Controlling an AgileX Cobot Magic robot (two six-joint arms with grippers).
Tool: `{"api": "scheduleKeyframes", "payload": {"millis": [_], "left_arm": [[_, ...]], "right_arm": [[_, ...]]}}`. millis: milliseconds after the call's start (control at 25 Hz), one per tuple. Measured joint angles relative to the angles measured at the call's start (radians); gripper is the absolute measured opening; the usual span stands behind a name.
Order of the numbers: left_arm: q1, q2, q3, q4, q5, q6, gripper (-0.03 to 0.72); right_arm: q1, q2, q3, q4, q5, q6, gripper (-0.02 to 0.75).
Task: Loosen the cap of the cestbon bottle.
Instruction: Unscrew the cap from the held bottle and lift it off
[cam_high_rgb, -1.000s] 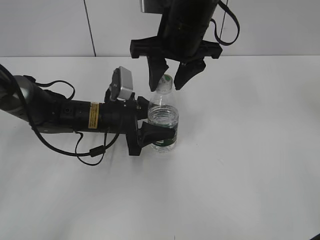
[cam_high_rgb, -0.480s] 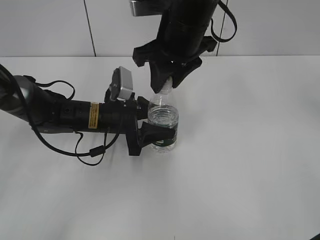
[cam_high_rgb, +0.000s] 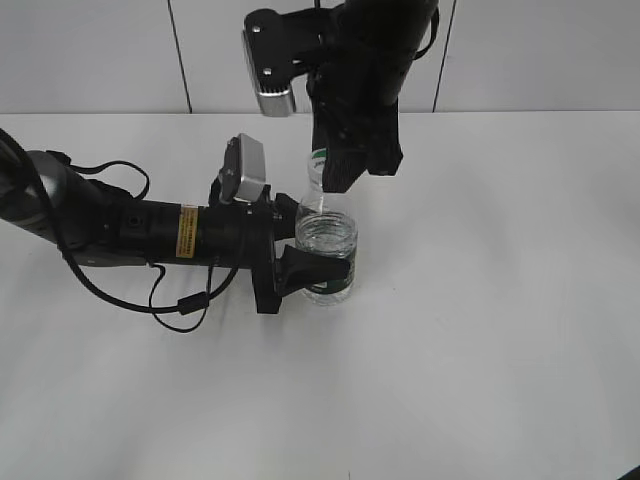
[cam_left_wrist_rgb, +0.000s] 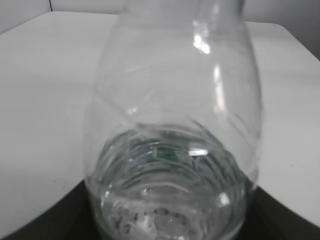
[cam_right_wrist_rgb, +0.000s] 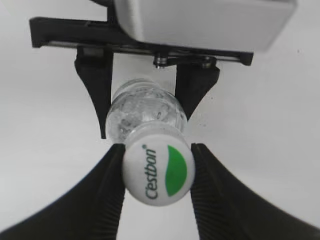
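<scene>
The clear cestbon bottle (cam_high_rgb: 325, 240) stands upright on the white table, partly filled with water. My left gripper (cam_high_rgb: 318, 268) is shut on its lower body from the left; in the left wrist view the bottle (cam_left_wrist_rgb: 175, 125) fills the frame between the dark jaws. My right gripper (cam_high_rgb: 335, 170) comes down from above and is shut on the white cap (cam_right_wrist_rgb: 158, 170), which shows a green leaf mark and the word Cestbon. In the right wrist view both fingers press the cap's sides (cam_right_wrist_rgb: 158, 172). In the exterior view the cap (cam_high_rgb: 318, 156) is mostly hidden behind the right gripper.
The white table (cam_high_rgb: 480, 330) stretches to the front and right. The left arm's black cable (cam_high_rgb: 180, 305) loops on the table beside the arm. A grey panelled wall (cam_high_rgb: 100, 50) rises at the back.
My right gripper was open around the cap, then closed on it. It has since rotated about the bottle's axis, so its wrist camera now shows at upper left. The left arm has not moved.
</scene>
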Motion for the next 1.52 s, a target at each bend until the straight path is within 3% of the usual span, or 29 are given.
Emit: {"api": "scheduleKeyframes", "payload": {"millis": [200, 680, 960, 1520], "left_arm": [[0.0, -0.001, 0.0, 0.001, 0.0, 0.001, 0.413], [0.0, -0.001, 0.0, 0.002, -0.013, 0.0, 0.413], [-0.001, -0.015, -0.001, -0.004, -0.027, -0.007, 0.413], [0.0, -0.003, 0.001, 0.003, 0.001, -0.015, 0.412]], "right_arm": [[0.0, 0.0, 0.0, 0.001, -0.001, -0.098, 0.305], [0.0, -0.005, -0.014, 0.007, 0.009, -0.092, 0.305], [0.0, -0.054, -0.015, 0.017, 0.009, -0.016, 0.294], [0.001, -0.103, -0.025, 0.043, 0.004, 0.313, 0.293]]}}
